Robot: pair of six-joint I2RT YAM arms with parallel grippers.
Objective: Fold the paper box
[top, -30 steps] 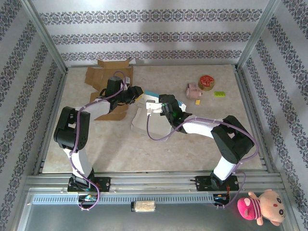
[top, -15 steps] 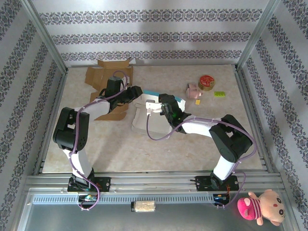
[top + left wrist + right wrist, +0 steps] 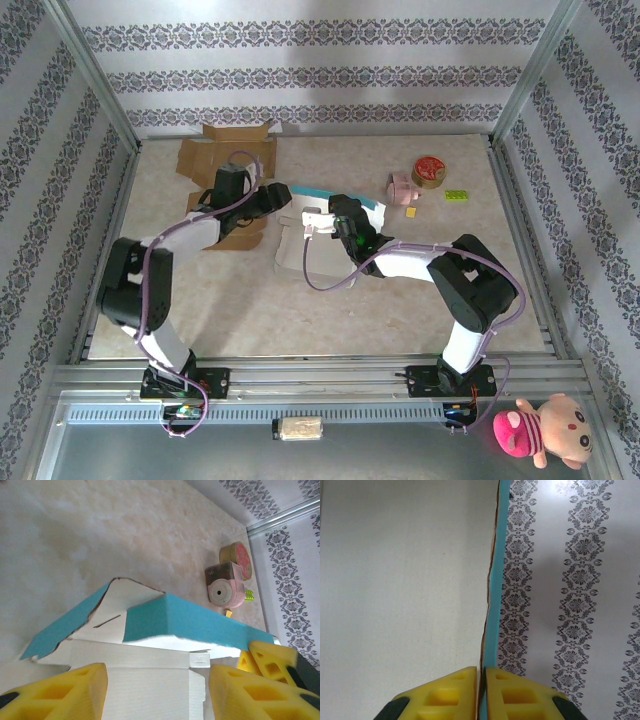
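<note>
Paper box (image 3: 298, 248), white inside and teal outside, is seen lying partly flattened at the middle of the bench (image 3: 260, 310), between the two arms. A teal-edged flap (image 3: 492, 605) of it is gripped edge-on by the right end effector (image 3: 481, 690), whose fingers are clenched on it. The left end effector (image 3: 157, 692) is opening, its yellow fingers (image 3: 75, 690) spread to either side of a white panel. A brown cardboard box (image 3: 225, 155) is seen behind the left arm.

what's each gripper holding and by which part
Right gripper pinches the paper box by the thin edge of a teal flap. Left gripper is open around a white panel, gripping nothing.
</note>
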